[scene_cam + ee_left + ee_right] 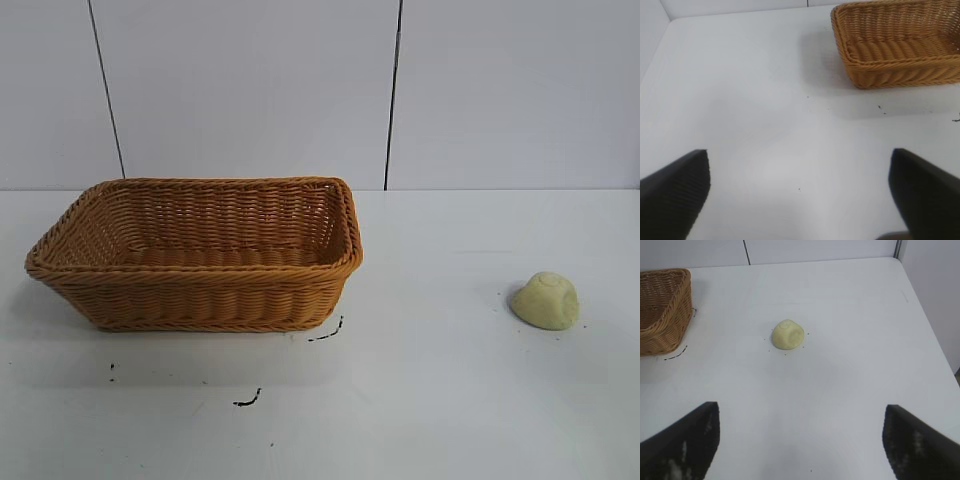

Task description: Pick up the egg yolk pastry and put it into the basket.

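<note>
The egg yolk pastry (546, 300), a small pale yellow dome, lies on the white table at the right; it also shows in the right wrist view (787, 334), well ahead of my right gripper (801, 412). That gripper is open and empty, fingers (687, 440) wide apart above bare table. The orange-brown wicker basket (200, 290) stands left of centre, empty, and shows in the left wrist view (890, 65) and at the edge of the right wrist view (662, 310). My left gripper (800, 157) is open and empty, apart from the basket. Neither arm shows in the exterior view.
Small black marks (247, 400) lie on the table (430, 400) in front of the basket. A white panelled wall (250, 90) stands behind. The table's edge meets a wall at one side in the right wrist view (925, 305).
</note>
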